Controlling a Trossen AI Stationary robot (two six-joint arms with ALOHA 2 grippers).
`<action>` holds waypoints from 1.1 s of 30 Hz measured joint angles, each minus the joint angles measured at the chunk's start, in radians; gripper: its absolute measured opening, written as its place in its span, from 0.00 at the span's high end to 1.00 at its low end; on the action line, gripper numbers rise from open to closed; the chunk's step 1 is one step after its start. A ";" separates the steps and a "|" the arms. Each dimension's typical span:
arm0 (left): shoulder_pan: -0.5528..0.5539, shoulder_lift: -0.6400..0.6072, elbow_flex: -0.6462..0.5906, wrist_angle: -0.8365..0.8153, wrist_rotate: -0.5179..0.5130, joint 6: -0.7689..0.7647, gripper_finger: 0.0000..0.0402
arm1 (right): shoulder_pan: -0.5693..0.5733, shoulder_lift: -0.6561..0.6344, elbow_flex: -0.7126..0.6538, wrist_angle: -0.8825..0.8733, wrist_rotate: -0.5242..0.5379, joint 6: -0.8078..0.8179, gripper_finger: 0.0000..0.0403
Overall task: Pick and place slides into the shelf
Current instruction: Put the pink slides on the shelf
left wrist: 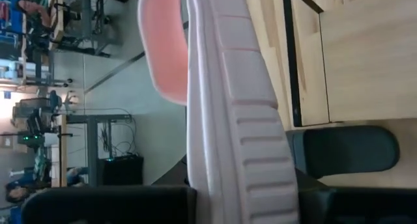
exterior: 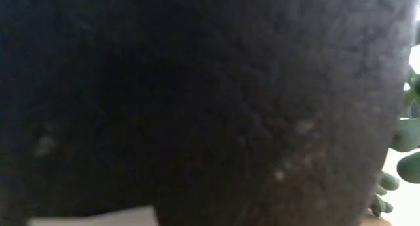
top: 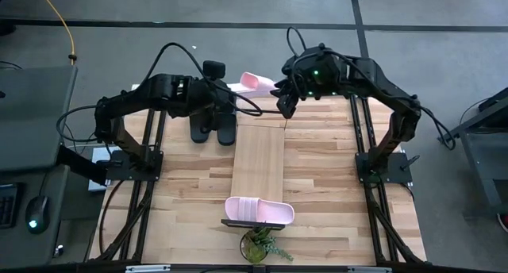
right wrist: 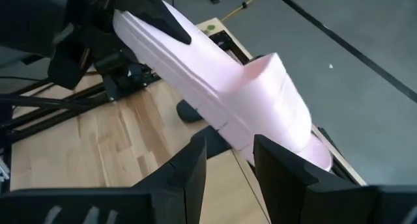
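Observation:
A pale pink slide hangs in the air over the table's far edge, between my two grippers. My left gripper is shut on its strapless end. My right gripper is part open at the edge of its sole by the wide strap. The second pink slide lies sole down on the near end of the shelf, a light wood plank running from far to near. The black pair lies on the table left of the shelf's far end. My left gripper pinches the pink slide's strapless end between its two fingers, one on each face of the sole. It comes from the table's left, slanting down. The slide is turned on edge, its ribbed underside showing, clear of the table. My right gripper has the sole's long edge, just under the strap, just beyond its two open fingers. It comes from the table's right, slanting down, across the slide. The slide is lifted clear and tilted, its other end in my left gripper.
A small potted plant stands at the table's near edge just in front of the shelf; its dark pot fills the low view. Black frame bars run along both sides of the table. Bare tabletop lies right of the shelf.

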 joint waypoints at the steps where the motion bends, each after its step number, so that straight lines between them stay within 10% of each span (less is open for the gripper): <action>1: 0.000 0.000 0.000 0.001 -0.002 0.011 0.89 | -0.002 0.002 0.000 -0.003 0.000 0.000 0.70; 33: -0.031 0.095 -0.001 0.179 -0.084 0.302 0.89 | -0.053 0.071 0.000 -0.051 0.004 0.043 0.70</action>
